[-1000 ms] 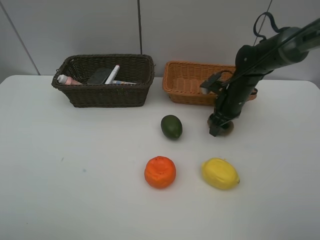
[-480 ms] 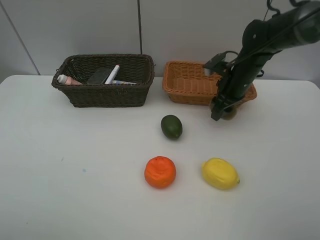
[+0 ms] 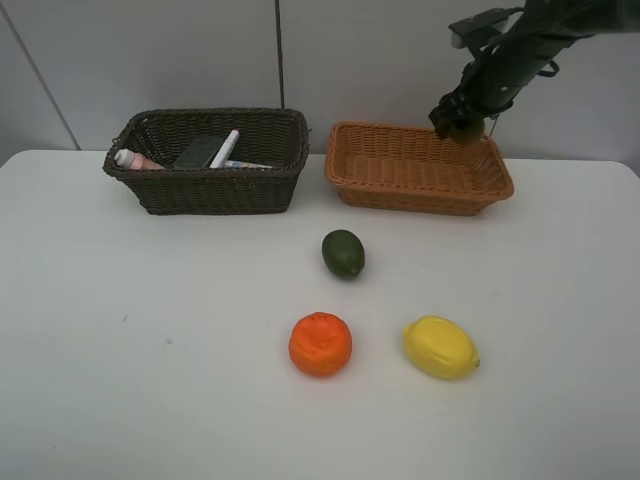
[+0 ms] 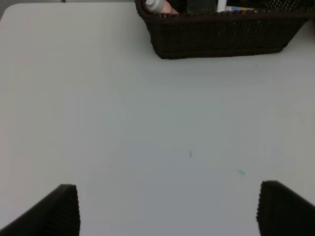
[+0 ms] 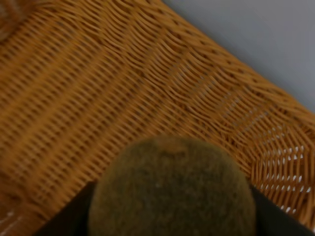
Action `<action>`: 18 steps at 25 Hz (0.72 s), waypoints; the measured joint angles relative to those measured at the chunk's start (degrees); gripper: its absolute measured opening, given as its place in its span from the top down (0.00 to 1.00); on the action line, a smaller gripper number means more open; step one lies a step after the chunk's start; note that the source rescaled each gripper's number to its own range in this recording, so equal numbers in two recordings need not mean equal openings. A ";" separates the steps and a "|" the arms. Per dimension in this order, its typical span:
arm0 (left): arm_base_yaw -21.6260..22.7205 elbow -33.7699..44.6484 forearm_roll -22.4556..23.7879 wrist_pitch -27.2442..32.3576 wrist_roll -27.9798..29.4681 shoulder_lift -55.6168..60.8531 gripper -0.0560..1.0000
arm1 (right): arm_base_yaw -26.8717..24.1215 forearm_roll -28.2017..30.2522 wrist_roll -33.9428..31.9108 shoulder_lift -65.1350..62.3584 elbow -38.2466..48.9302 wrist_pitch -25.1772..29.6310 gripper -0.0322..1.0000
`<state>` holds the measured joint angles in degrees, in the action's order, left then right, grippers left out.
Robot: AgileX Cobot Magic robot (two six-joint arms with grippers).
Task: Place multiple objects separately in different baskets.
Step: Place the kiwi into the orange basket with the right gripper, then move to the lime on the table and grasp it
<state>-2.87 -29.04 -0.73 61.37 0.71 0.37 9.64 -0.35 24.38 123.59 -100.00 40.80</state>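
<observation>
Keeps the left gripper (image 4: 167,187) spread wide and empty, high over the table (image 4: 147,123), dark brown basket (image 4: 221,34) ahead of it, apparently with no sorting left there. Holds the brown kiwi (image 5: 172,191) clenched in the right gripper (image 3: 462,118), over the light orange-tan basket (image 3: 420,190) beneath it, probably for dropping; leaves green fruit (image 3: 343,253), orange (image 3: 320,344), yellow lemon (image 3: 441,347) well apart, waiting.
</observation>
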 joint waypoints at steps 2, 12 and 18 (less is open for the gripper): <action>0.00 0.00 0.00 0.00 0.00 0.00 0.06 | -0.55 0.00 -2.51 2.77 -0.78 -0.90 0.73; 0.00 0.00 0.00 0.00 0.00 0.00 0.06 | -1.19 1.13 -7.48 4.01 -1.20 0.48 0.04; 0.00 0.00 0.00 -0.05 0.00 0.00 0.06 | -0.95 -4.96 -16.29 -1.21 -1.69 18.36 0.04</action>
<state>-2.87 -29.04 -0.73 61.32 0.71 0.37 8.69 -5.30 8.10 122.39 -101.69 59.16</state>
